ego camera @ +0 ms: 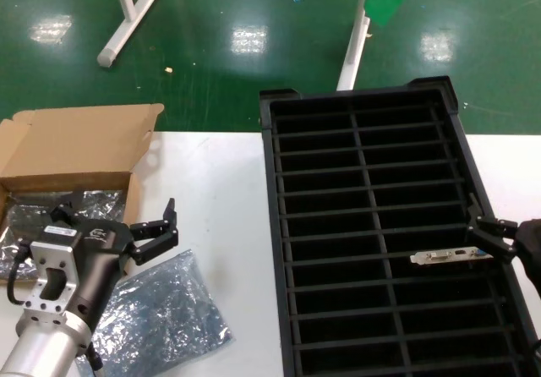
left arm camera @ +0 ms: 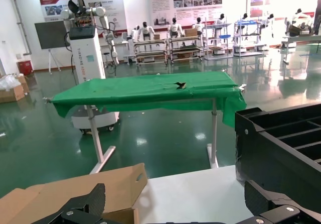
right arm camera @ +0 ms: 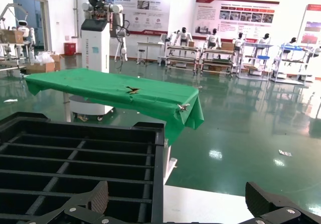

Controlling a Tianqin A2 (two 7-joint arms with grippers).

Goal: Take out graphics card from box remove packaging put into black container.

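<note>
The black container [ego camera: 272,225] stands on the right half of the white table and also shows in both wrist views [left arm camera: 286,143] [right arm camera: 75,148]. The graphics card [ego camera: 448,256] stands in a right-column slot; only its silver bracket shows. My right gripper [ego camera: 488,233] is open and empty at the crate's right wall, just beside the bracket's end; its view [right arm camera: 180,204] shows nothing between the fingers. The empty packaging [ego camera: 161,309] lies flat on the table. My left gripper [ego camera: 118,215] is open and empty above the box's [ego camera: 76,149] near corner, also seen from its wrist [left arm camera: 175,206]. The box shows there too [left arm camera: 75,189].
More bagged cards [ego camera: 42,208] lie inside the box. Bare white table [ego camera: 228,225] lies between box and crate. Beyond the table's far edge is green floor with the white legs [ego camera: 127,18] of a green-covered table [left arm camera: 145,91].
</note>
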